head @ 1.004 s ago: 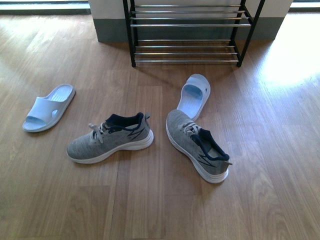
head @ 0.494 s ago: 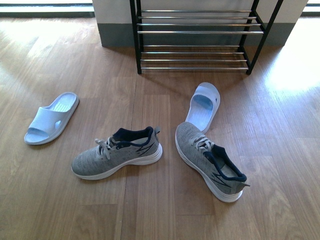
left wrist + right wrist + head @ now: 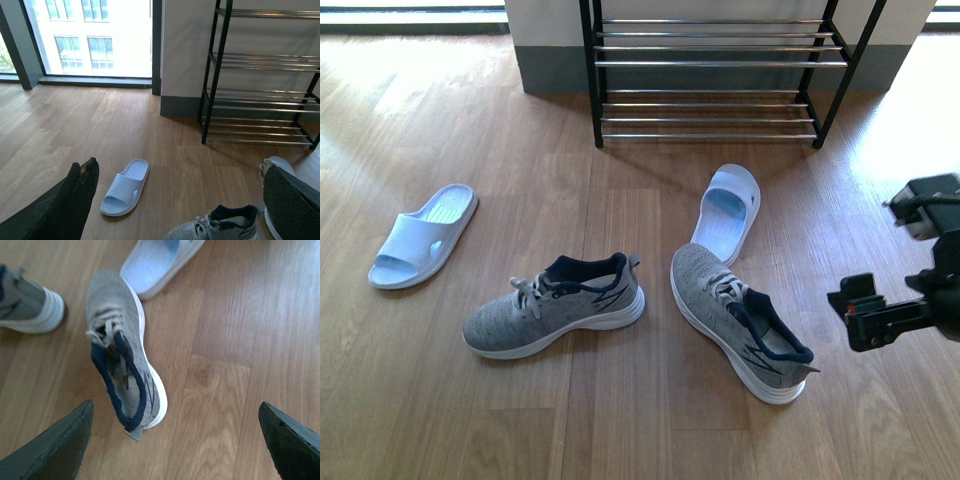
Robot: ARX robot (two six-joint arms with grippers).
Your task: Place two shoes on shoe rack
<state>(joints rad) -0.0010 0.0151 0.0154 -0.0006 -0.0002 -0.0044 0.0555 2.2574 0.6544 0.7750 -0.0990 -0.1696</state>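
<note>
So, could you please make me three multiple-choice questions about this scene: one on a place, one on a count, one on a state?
1. Where is the slide nearest the shoe rack?
A) on its lowest tier
B) on the floor, by the toe of the right sneaker
C) inside a sneaker

2. How many shoes lie on the floor?
A) two
B) three
C) four

3. The right gripper is:
A) open and empty
B) shut on a sneaker
C) shut on a slide

1 B: it lies at that toe, before the rack.
2 C: the left sneaker and left slide make four.
3 A: its fingers stand wide apart, gripping nothing.
</note>
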